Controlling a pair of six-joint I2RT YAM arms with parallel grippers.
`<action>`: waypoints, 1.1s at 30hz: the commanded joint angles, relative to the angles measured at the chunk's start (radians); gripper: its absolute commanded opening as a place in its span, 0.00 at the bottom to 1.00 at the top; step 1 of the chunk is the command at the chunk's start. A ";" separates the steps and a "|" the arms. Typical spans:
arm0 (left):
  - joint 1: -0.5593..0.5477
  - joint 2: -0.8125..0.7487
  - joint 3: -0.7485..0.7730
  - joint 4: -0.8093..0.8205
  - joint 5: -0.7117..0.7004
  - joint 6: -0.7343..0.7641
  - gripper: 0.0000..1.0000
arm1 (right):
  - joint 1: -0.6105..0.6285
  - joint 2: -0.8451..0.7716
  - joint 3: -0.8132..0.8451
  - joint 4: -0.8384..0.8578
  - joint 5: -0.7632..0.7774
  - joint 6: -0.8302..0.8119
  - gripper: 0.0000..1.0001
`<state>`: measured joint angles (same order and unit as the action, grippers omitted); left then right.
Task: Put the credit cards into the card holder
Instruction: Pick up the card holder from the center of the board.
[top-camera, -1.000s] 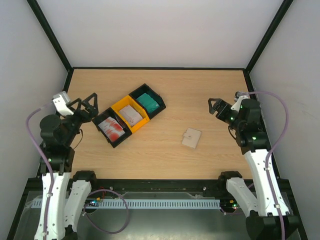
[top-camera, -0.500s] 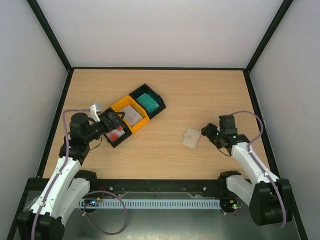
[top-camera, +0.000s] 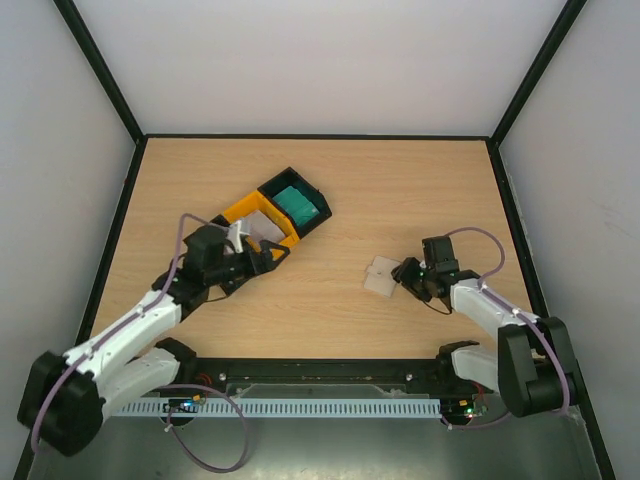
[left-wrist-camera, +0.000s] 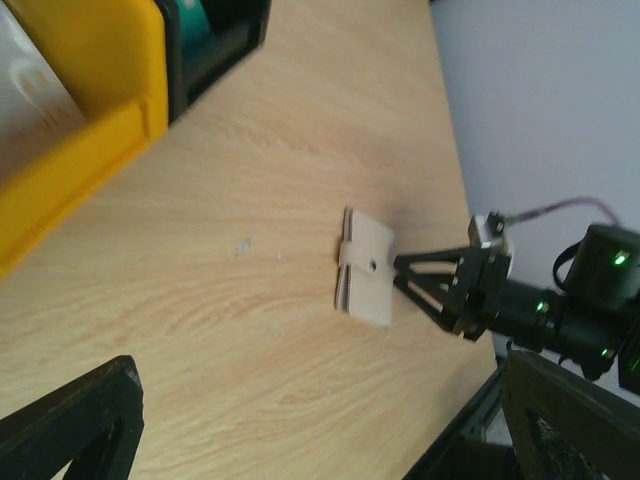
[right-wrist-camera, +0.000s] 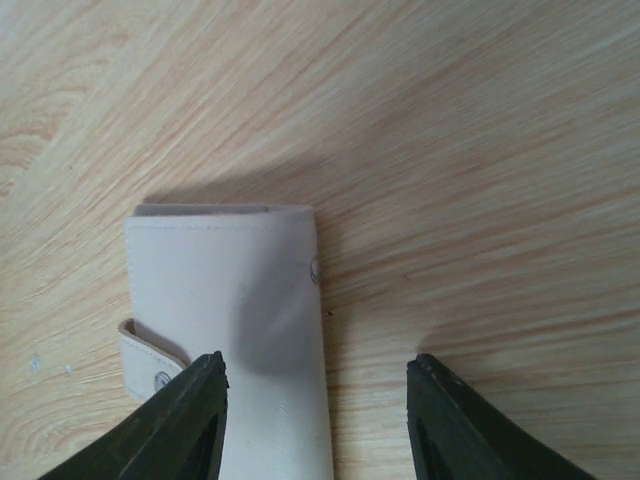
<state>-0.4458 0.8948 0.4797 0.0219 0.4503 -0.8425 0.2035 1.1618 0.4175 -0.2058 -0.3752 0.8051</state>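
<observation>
The beige card holder (top-camera: 381, 277) lies shut on the table, its snap tab to the left; it also shows in the left wrist view (left-wrist-camera: 366, 270) and the right wrist view (right-wrist-camera: 228, 320). My right gripper (top-camera: 405, 272) is open and low, and its jaws (right-wrist-camera: 318, 362) straddle the holder's right edge. My left gripper (top-camera: 273, 254) is open and empty over the near end of the trays. Pale cards (top-camera: 264, 227) lie in the yellow tray (top-camera: 240, 213). Teal cards (top-camera: 296, 202) lie in the black tray (top-camera: 317, 197). The red-and-white cards are hidden under my left arm.
The tray row stands slanted at the middle left, with its yellow wall (left-wrist-camera: 85, 130) close to my left wrist camera. The right arm (left-wrist-camera: 560, 310) reaches in from the table's right side. Black frame posts and white walls bound the table.
My left gripper has moved right, over the near black tray, and now hides the red-and-white cards. My right gripper has moved a little left and down, up to the card holder's edge.
</observation>
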 joint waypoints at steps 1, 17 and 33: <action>-0.117 0.154 0.105 0.042 -0.058 -0.017 0.96 | 0.004 0.053 -0.048 0.096 -0.063 -0.033 0.44; -0.369 0.747 0.411 0.098 -0.151 -0.003 0.79 | 0.025 0.063 -0.129 0.221 -0.239 -0.124 0.24; -0.410 0.955 0.489 0.098 -0.132 0.058 0.45 | 0.158 0.199 -0.092 0.390 -0.277 -0.054 0.23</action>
<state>-0.8536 1.8191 0.9478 0.1040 0.2962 -0.8101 0.3202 1.3018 0.3145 0.1608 -0.6518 0.7265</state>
